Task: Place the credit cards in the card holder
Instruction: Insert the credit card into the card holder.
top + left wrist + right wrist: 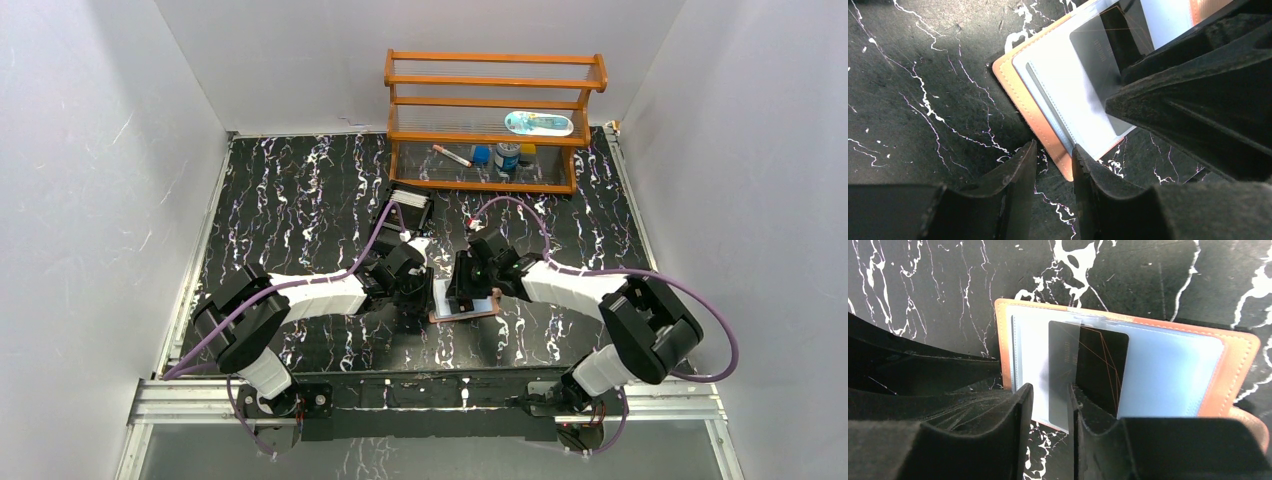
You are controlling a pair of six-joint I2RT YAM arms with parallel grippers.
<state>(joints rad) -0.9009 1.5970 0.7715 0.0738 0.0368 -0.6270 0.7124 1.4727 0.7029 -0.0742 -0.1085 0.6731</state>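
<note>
The right hand (1050, 390) is released, fingers parted, one over a dark glossy credit card (1098, 365) half inside a clear sleeve (1168, 370) of the open tan leather card holder (1238, 360). The left hand (1052, 147), narrowly parted and empty, is at its corner on the marbled black bench (923, 290).

Black tabletop (300, 200) with white and faint purple marble veining, also seen in both wrist views. 1 orange-brown wooden rack (495, 70) at the far edge, right of centre, with 3 levels and wire-like shelves. Middle shelf: 1 white-and-blue oblong pack (539, 123), lying flat. Bottom shelf, left to right: pen-like stick with a red end (452, 155), lying at a slant; small blue item (481, 154); small jar with a blue label (507, 156), upright; small yellow item (528, 152), too small to identify. Black open-topped tray (410, 207) near table centre, in front of the rack and apart from it, with pale stripes inside. White walls (100, 150) on 3 sides. Metal rail (420, 400) along the near edge.
</note>
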